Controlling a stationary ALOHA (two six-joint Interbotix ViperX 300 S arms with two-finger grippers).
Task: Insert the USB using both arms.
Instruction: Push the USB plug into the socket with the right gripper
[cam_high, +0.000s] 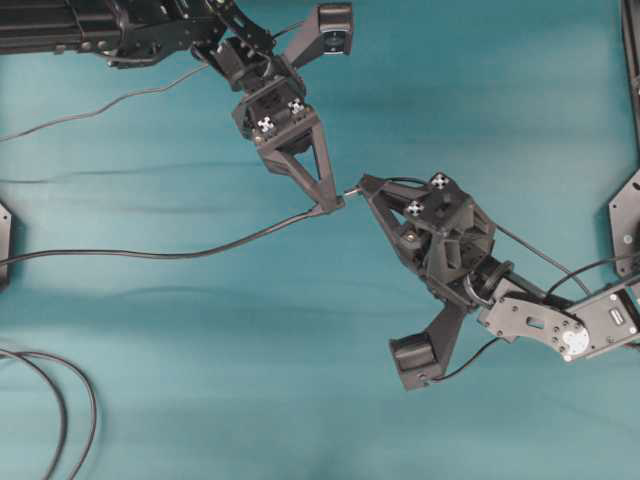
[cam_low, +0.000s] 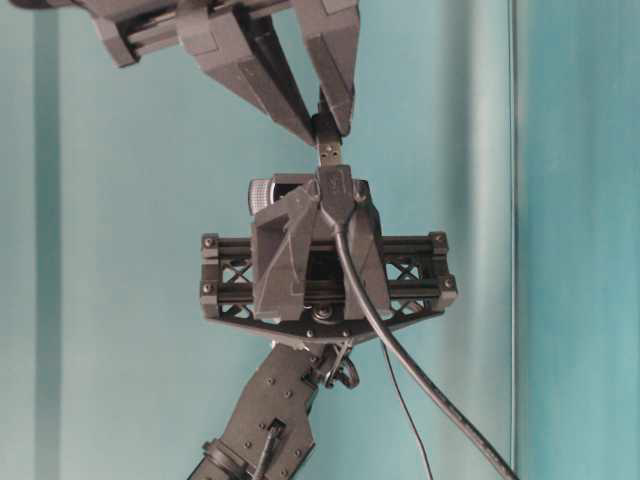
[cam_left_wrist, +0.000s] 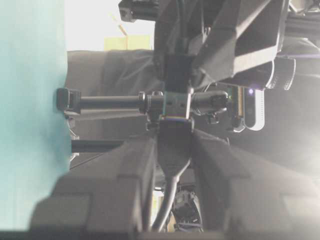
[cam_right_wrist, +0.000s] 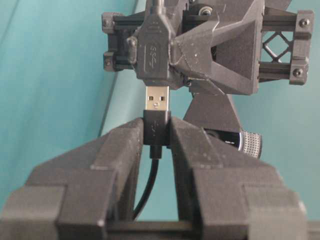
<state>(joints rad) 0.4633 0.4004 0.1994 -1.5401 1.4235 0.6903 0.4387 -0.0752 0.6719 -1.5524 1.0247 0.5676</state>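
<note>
USB plug met socket end-on above a teal table, one held by each arm.

The left gripper was closed on the black socket at the end of a cable that trailed left across the table. The right gripper was pinched on the dark housing of the USB, fingers flanking it. Its silvery tip pointed at the socket mouth, touching or barely entering; most of the metal showed.

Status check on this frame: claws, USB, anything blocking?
Left claw shut on socket end. Right claw shut on USB. Metal tip just short of the socket, not yet in. Nothing between them.
</note>
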